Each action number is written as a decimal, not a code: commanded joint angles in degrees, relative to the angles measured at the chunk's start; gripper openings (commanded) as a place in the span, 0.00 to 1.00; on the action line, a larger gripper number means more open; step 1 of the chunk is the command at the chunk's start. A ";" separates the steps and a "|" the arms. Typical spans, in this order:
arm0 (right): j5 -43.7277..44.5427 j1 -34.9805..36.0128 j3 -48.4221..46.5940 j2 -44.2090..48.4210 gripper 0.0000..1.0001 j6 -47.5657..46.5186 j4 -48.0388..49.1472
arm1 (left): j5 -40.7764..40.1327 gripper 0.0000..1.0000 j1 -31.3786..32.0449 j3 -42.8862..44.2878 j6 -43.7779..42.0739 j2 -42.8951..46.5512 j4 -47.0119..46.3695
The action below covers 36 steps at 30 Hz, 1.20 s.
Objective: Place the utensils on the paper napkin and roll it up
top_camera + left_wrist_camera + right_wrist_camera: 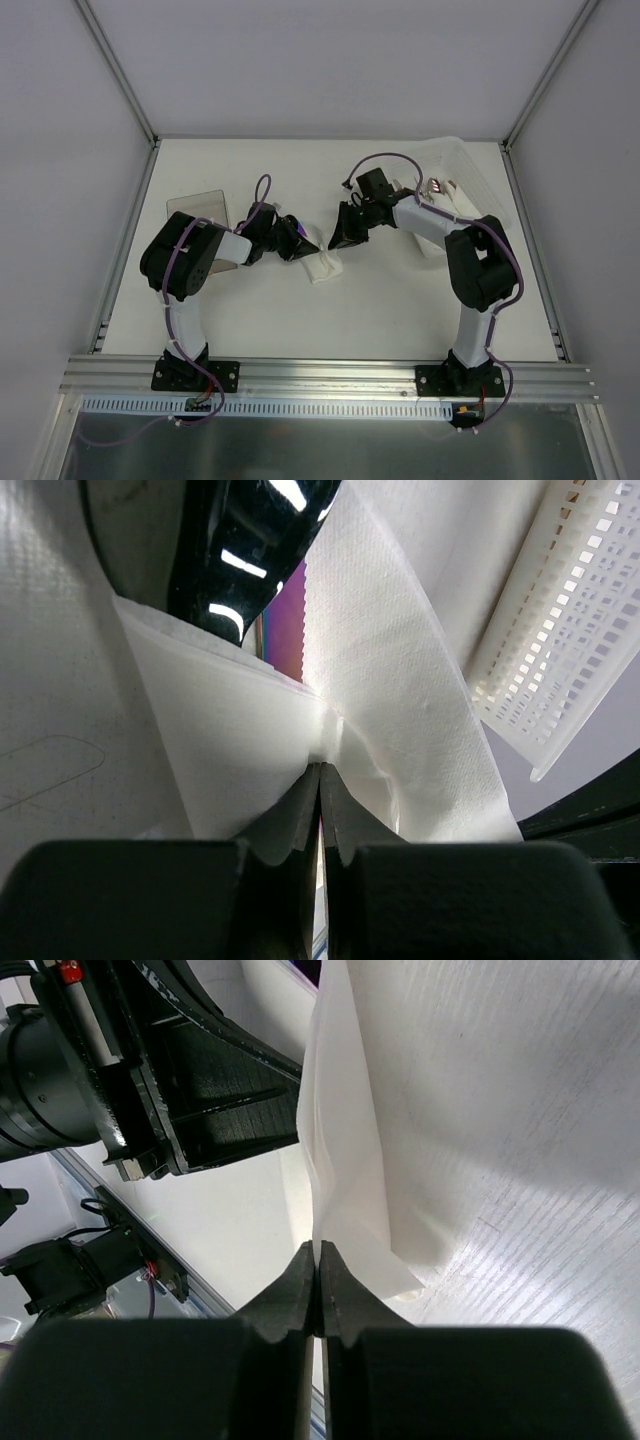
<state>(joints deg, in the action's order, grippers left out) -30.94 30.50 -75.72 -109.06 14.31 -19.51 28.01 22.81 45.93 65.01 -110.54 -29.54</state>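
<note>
Two end effectors meet over the middle of the counter (400,310), each pinching the same paper napkin (322,264). Near the left edge, toward the far side, a flat translucent panel (198,207) lies on the counter, apart from everything else.

To its right, the left end effector (320,772) has its jaws pressed together on a fold of the napkin. In the left wrist view the paper rises from the fingertips (300,810) in two white sheets, and a strip of the iridescent purple utensil (285,630) shows between them. A glossy black shape (235,550) sits above that strip; I cannot tell whether it is the spoon's bowl.

The napkin is bunched at the centre of the counter, with one loose end resting on the surface toward the near edge. On its right side, the right end effector (317,1252) is clamped on a thin edge of the paper, with the left arm's black end effector close in front of it.

At the far right corner stands a white perforated basket (470,175). The basket shows at the right of the left wrist view.
</note>
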 commanded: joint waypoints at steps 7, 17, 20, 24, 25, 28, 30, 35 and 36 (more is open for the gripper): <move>-2.63 3.77 1.19 -0.01 0.00 5.38 1.14 | -7.00 0.00 -0.75 -1.81 -1.73 -0.99 9.06; -0.53 7.20 2.78 -5.89 0.00 8.46 2.63 | -7.27 0.00 -0.75 -1.72 -1.20 -0.90 9.15; 0.26 7.64 2.86 -7.57 0.00 9.07 2.72 | -7.36 0.00 -0.66 -1.81 -0.94 -0.55 9.15; 1.84 7.73 2.78 -10.03 0.00 9.95 2.72 | -7.18 0.00 -0.75 -2.34 -0.85 0.32 8.97; 2.28 7.64 2.95 -10.30 0.00 10.30 2.72 | -6.92 0.00 -0.75 -2.51 -0.77 0.50 8.89; 2.81 7.03 3.21 -11.18 0.00 11.35 2.72 | -6.30 0.00 -0.75 -2.43 -0.85 1.82 9.06; 2.90 6.24 3.56 -11.70 0.00 12.23 2.63 | -6.56 0.00 -0.75 -2.08 -1.46 3.74 10.46; 3.87 4.75 4.27 -11.88 0.00 12.41 1.84 | -8.23 0.07 -0.75 -1.02 -4.54 8.84 16.88; 4.13 4.22 4.27 -11.88 0.00 12.50 1.58 | -8.50 0.09 -0.75 -0.85 -5.33 10.33 17.58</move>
<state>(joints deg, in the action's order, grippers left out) -32.82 35.75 -73.60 -117.51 27.20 -12.08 23.92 22.79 45.32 63.29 -104.44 -20.12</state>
